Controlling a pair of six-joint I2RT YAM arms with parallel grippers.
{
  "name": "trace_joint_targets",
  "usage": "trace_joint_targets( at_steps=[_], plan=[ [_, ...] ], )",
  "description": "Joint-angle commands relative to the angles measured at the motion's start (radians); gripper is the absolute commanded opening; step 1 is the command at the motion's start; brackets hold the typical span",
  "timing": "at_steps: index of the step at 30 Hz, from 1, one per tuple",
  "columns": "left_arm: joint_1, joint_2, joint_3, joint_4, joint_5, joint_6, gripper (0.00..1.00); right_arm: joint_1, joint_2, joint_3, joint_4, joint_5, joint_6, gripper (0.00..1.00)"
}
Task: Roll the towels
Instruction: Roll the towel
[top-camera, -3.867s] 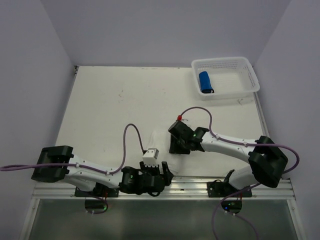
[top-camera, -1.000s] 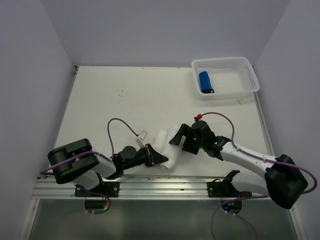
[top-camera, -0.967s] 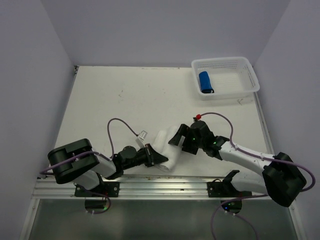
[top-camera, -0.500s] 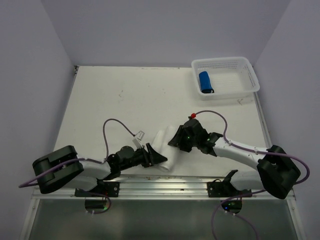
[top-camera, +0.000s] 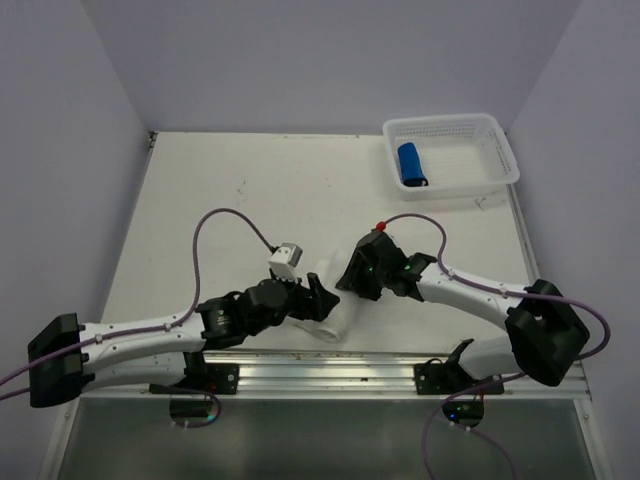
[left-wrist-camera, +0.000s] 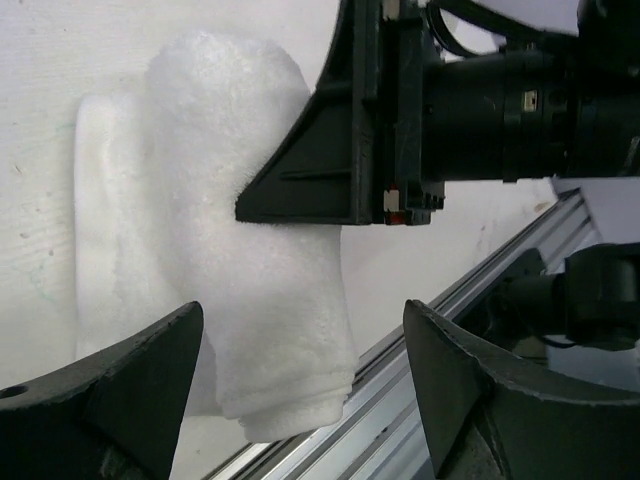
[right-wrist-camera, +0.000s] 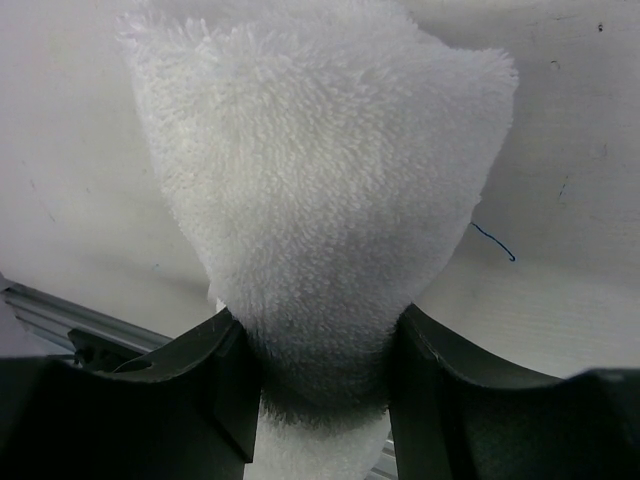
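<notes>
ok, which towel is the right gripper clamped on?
The white towel: the right gripper pinches it around its middle. The blue towel lies rolled in the basket, far from both arms.

- A white table (top-camera: 230, 215) fills the middle of the top view.
- A white perforated plastic basket (top-camera: 441, 122) stands in the upper right of that view, close to the table's far right corner.
- A small pale scrap (top-camera: 487, 201) lies on the table just beside the basket's near right corner. What it is cannot be told.
- A few dark specks (top-camera: 241, 183) dot the table, upper left of centre.
- A thin blue pen mark (right-wrist-camera: 494, 243) shows on the table at the right of the right wrist view.
- An aluminium rail (top-camera: 370, 372) runs along the table's near edge, across the bottom of the top view.
- A grey-green panel (top-camera: 330, 440) lies below the rail.
- Pale lavender walls (top-camera: 330, 60) close in the left, right and far sides.
</notes>
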Motion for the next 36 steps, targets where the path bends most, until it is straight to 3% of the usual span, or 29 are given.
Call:
trace_joint_targets(
  at_steps=[1, 5, 8, 15, 23, 29, 36],
  plan=[
    [-0.101, 0.081, 0.138, -0.268, -0.239, 0.145, 0.84, 0.005, 0.027, 0.054, -0.104, 0.052, -0.024, 0.45],
    [-0.207, 0.212, 0.268, -0.384, -0.362, 0.156, 0.86, 0.008, 0.04, 0.082, -0.121, 0.051, -0.025, 0.48],
    [-0.302, 0.301, 0.341, -0.435, -0.446, 0.166, 0.94, 0.011, 0.051, 0.102, -0.137, 0.052, -0.025, 0.49],
    [-0.376, 0.486, 0.456, -0.518, -0.552, 0.171, 0.95, 0.013, 0.056, 0.125, -0.16, 0.063, -0.024, 0.5],
    [-0.385, 0.629, 0.494, -0.555, -0.596, 0.151, 0.95, 0.013, 0.063, 0.134, -0.177, 0.063, -0.022, 0.51],
    [-0.385, 0.701, 0.494, -0.562, -0.615, 0.101, 0.83, 0.013, 0.076, 0.146, -0.19, 0.057, -0.032, 0.52],
    [-0.374, 0.614, 0.377, -0.451, -0.574, 0.047, 0.49, 0.013, 0.07, 0.159, -0.217, 0.06, -0.047, 0.62]
  ],
)
